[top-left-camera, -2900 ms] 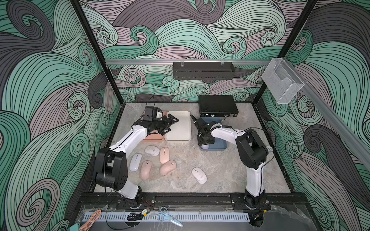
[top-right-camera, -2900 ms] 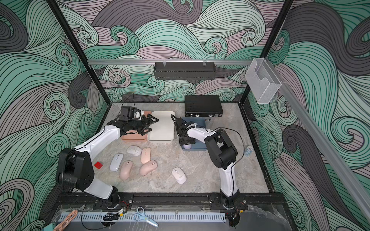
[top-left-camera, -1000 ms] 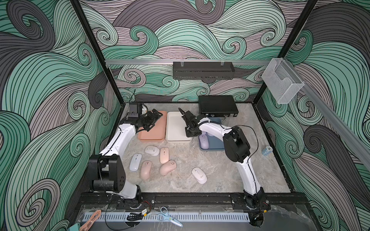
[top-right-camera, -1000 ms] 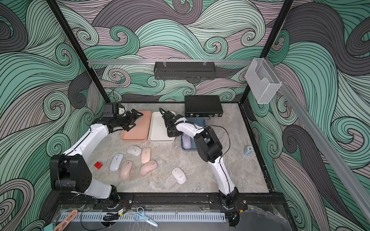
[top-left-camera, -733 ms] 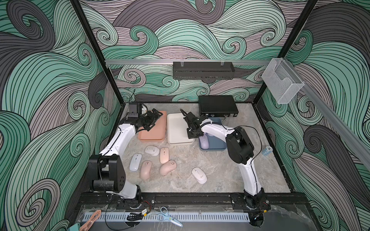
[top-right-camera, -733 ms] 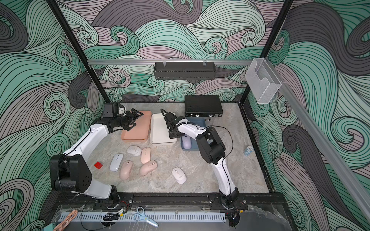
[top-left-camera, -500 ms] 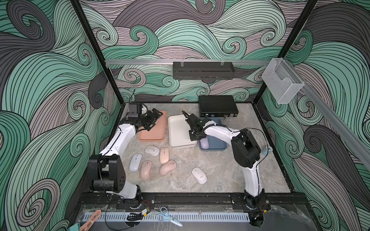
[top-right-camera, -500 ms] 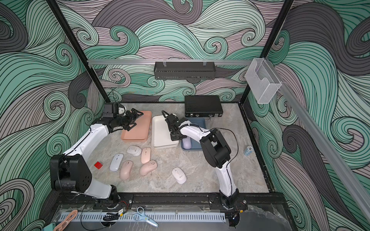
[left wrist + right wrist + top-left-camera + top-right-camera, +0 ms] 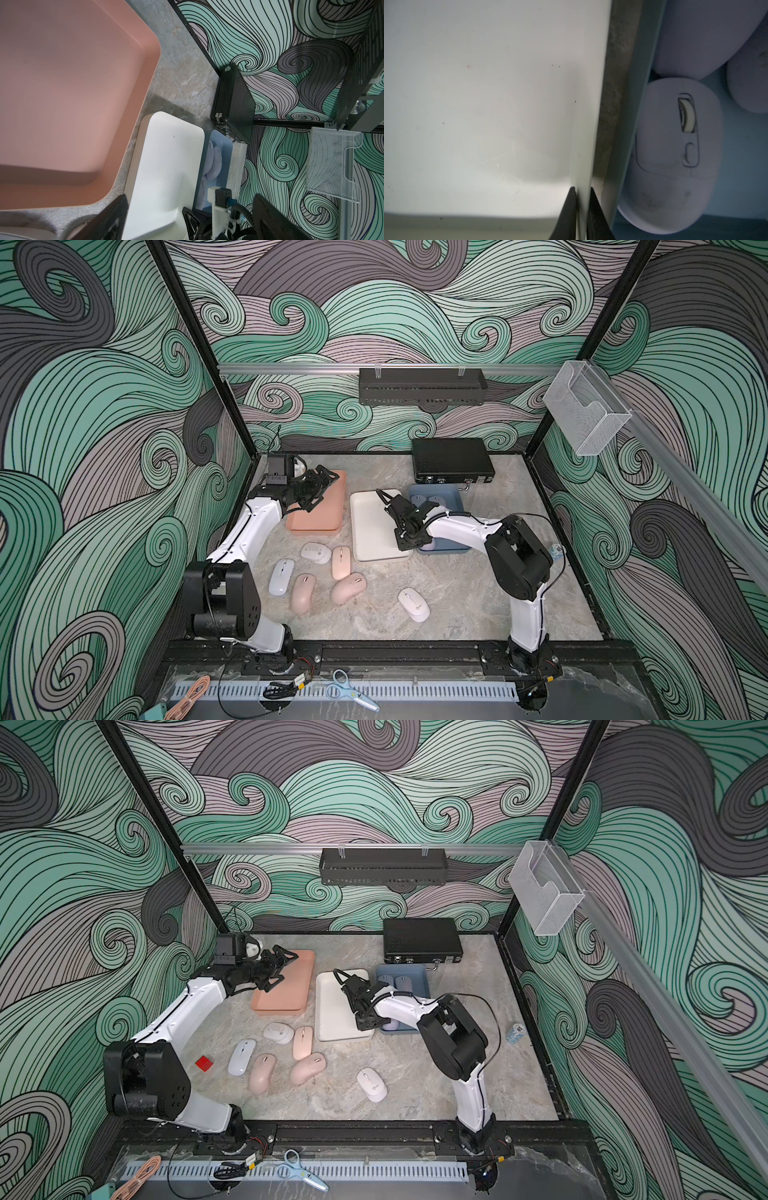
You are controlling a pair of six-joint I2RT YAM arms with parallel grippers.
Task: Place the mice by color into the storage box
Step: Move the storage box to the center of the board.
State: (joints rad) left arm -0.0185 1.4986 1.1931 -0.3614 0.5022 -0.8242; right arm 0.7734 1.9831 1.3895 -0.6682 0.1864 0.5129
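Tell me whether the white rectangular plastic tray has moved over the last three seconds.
Yes. The white rectangular plastic tray has slid forward, away from the black metal box at the back, with the right gripper jaws pinching its rim.

the right gripper (image 9: 404, 545), clamped on the white tray (image 9: 374, 526), hides most of the lavender mouse (image 9: 429, 547) beside it in both top views; two more lavender mice (image 9: 695, 31) run off the right wrist view
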